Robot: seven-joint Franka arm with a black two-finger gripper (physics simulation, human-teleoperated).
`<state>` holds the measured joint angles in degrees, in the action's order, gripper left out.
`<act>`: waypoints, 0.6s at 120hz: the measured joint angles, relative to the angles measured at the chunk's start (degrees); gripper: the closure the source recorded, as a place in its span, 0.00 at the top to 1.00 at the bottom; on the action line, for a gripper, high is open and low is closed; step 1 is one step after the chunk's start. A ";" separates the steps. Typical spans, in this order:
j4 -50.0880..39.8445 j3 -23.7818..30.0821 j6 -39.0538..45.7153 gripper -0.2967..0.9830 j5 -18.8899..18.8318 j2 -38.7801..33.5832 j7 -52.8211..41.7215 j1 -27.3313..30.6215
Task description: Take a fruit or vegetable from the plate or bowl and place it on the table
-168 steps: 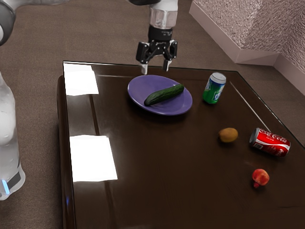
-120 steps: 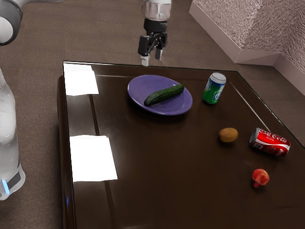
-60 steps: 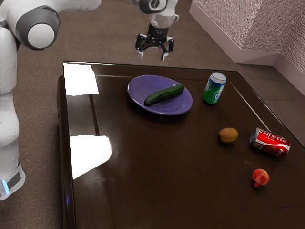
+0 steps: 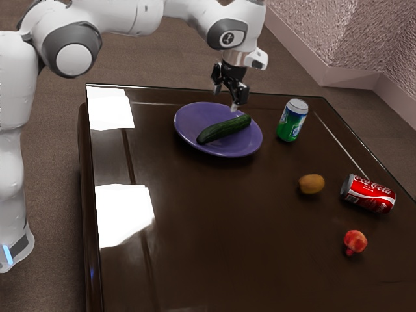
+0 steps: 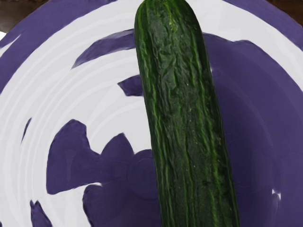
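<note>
Jaws apart, the tool (image 4: pixel 225 100) hangs near the cucumber (image 4: pixel 223 129) on the purple plate (image 4: pixel 189 125) — the red can (image 4: pixel 368 194) on the worktop (image 4: pixel 214 240) reads "Coca-Cola".

My arm (image 4: pixel 117 18) is smooth, rounded and white, with a grey collar (image 4: pixel 51 47) around a flat white disc (image 4: pixel 73 60). Closer to the plate (image 4: pixel 188 123), a grey patch (image 4: pixel 219 34) bears a small round mark, and a white block (image 4: pixel 259 60) juts out. My gripper (image 4: pixel 225 99) is black, knuckly, pale-tipped. At the exterior view's left of the plate, a blue light strip (image 4: pixel 8 254) marks my white base.
</note>
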<state>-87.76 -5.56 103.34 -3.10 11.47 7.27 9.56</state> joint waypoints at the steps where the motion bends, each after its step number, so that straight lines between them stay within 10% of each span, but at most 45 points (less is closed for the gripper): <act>1: 0.00 0.02 0.19 0.77 0.17 0.19 -0.64 0.10; 72: -7.55 -0.43 9.24 0.77 14.23 1.18 -22.04 2.81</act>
<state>-95.30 -5.99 112.58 11.13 12.65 -14.77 12.37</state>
